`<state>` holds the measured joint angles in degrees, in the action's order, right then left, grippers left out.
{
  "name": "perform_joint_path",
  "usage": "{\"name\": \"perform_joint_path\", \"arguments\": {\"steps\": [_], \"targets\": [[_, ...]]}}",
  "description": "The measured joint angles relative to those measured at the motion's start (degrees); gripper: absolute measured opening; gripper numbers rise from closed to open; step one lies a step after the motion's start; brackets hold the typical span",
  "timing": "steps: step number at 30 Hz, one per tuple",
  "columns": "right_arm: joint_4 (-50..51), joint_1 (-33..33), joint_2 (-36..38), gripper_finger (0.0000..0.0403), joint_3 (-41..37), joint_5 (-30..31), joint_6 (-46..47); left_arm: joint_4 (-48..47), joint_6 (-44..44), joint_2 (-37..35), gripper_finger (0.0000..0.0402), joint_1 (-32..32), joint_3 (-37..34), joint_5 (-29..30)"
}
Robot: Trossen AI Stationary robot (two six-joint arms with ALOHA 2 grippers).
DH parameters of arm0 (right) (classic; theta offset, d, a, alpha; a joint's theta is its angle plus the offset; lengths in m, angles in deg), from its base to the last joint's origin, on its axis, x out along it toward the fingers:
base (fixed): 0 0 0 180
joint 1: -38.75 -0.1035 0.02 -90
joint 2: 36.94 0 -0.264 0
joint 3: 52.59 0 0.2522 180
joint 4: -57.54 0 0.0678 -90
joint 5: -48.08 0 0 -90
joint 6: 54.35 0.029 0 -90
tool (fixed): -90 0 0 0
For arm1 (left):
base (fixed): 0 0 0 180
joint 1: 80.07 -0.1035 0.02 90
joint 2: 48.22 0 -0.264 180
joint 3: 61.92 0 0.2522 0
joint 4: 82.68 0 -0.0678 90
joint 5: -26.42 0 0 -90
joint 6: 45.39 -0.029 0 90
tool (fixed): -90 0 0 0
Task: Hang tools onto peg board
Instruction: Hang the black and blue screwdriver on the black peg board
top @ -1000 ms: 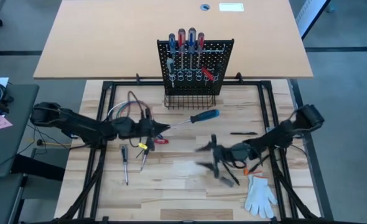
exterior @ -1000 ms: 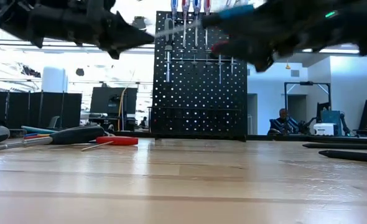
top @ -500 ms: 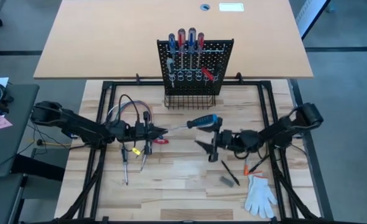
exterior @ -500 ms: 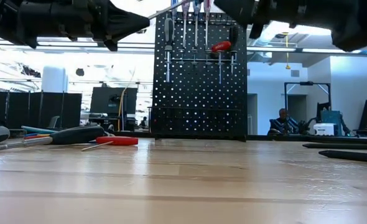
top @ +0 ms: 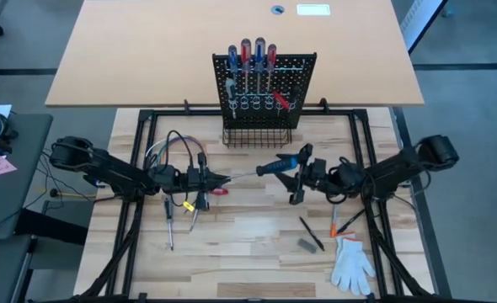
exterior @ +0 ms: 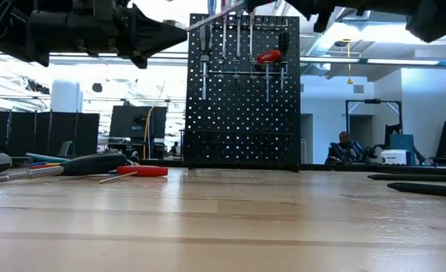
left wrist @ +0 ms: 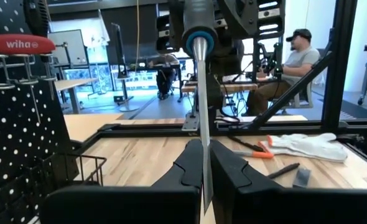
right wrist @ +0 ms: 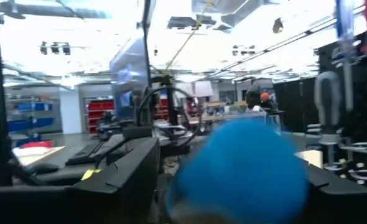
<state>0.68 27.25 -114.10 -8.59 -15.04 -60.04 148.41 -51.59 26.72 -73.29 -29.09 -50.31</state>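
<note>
A screwdriver (top: 269,167) with a black and blue handle and a thin metal shaft hangs above the table's middle, with my left gripper (top: 222,178) shut on it. My right gripper (top: 298,175) is open at the handle's blue end (right wrist: 239,168), one finger on either side; I cannot tell whether they touch it. The black peg board (top: 265,84) stands upright at the far middle, with several screwdrivers hanging in its rings and a wire basket (top: 257,135) at its base. My left gripper pinches the screwdriver's metal shaft (left wrist: 203,163) between its two fingers, at the end away from the handle. The fingers come level from the table's left and lie along the shaft. The screwdriver is lifted clear, its handle (left wrist: 199,25) pointing toward the right arm and slightly raised.
Two screwdrivers (top: 169,220) and a red-handled tool (top: 219,191) lie below the left arm, near a loop of wires (top: 173,145). Black tools (top: 311,235), an orange tool (top: 341,225) and a white glove (top: 350,263) lie near right.
My right gripper has risen from low over the near-right table and swung toward the far side, tipping up until its fingers flank the screwdriver's blue handle end. My left gripper has kept the shaft almost still.
</note>
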Motion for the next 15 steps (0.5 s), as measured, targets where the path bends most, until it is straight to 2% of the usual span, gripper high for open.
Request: {"name": "perform_joint_path", "arguments": {"steps": [5,11,15], "targets": [[5.77,-0.72,3.82,0.0235,0.02,0.0,-0.36,0.01,-0.04,-0.02,0.0,0.0,0.0,-0.01],[10.09,-1.67,7.1,0.015,0.02,-0.44,-0.24,-0.02,-0.32,-0.02,0.0003,0.0,0.04,-0.28],[12.61,-1.73,8.42,0.0141,0.02,-0.83,-0.2,-0.8,-0.62,-0.04,0.0008,-0.06,0.09,-0.16]]}}
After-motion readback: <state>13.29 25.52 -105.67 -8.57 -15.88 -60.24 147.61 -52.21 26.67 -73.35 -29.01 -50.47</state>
